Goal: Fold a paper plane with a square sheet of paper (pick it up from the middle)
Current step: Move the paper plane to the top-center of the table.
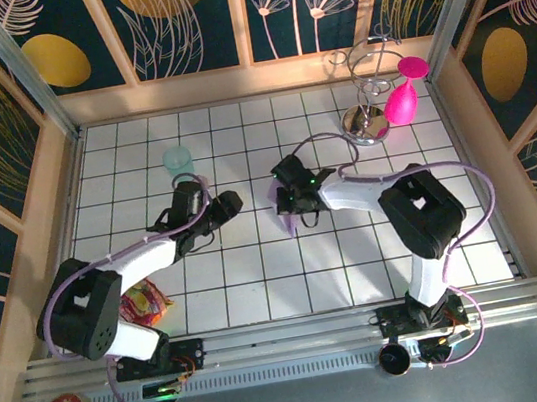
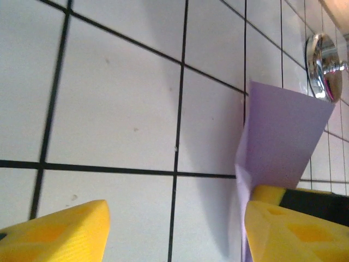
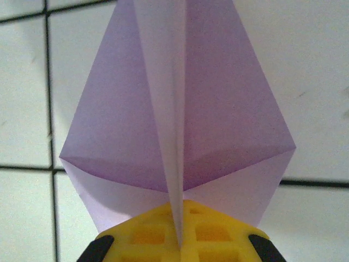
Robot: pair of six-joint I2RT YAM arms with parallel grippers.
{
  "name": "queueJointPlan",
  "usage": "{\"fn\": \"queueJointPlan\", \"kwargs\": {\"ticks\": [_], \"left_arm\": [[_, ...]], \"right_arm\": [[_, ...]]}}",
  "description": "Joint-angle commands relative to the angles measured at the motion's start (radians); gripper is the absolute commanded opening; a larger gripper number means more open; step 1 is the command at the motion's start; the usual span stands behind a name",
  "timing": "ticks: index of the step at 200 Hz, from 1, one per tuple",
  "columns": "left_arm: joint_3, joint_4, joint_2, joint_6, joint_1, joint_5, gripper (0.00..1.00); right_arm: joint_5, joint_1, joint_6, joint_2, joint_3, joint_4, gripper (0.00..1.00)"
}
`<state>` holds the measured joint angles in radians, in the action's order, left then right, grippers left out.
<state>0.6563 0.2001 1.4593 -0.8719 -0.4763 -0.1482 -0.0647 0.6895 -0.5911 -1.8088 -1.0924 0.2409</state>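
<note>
Top view: mid-table on the white tiles (image 1: pixel 259 273), left gripper (image 1: pixel 227 205) and right gripper (image 1: pixel 294 202) face each other, close. Lilac paper (image 1: pixel 282 209) sits at the right gripper. Teal cup (image 1: pixel 177 159) far left, pink bulb (image 1: pixel 398 101) on a wire stand (image 1: pixel 368 120) far right.

Left wrist: left gripper (image 2: pixel 174 229) spread wide, nothing between its fingers (image 2: pixel 54 234). Paper (image 2: pixel 283 131) stands upright just beside the right-hand finger. Chrome stand base (image 2: pixel 322 65) beyond it.

Right wrist: right gripper (image 3: pixel 180 234) clamped together on the paper (image 3: pixel 229 109) at its centre ridge. Paper is folded into a kite shape, flaps spread both sides.
</note>
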Motion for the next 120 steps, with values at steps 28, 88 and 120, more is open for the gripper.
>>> {"fn": "queueJointPlan", "kwargs": {"ticks": [28,88,120], "left_arm": [[-0.02,-0.064,-0.059,0.029,0.015,0.099,0.79],[-0.027,-0.059,-0.063,0.039,0.015,0.105,0.85],[-0.033,-0.044,-0.049,0.037,0.014,0.092,0.87]], "right_arm": [[0.077,-0.165,0.24,-0.035,-0.126,-0.005,0.04],[0.139,-0.217,0.37,-0.234,-0.367,0.121,0.05],[0.094,-0.219,0.353,-0.293,-0.428,0.154,0.08]]}}
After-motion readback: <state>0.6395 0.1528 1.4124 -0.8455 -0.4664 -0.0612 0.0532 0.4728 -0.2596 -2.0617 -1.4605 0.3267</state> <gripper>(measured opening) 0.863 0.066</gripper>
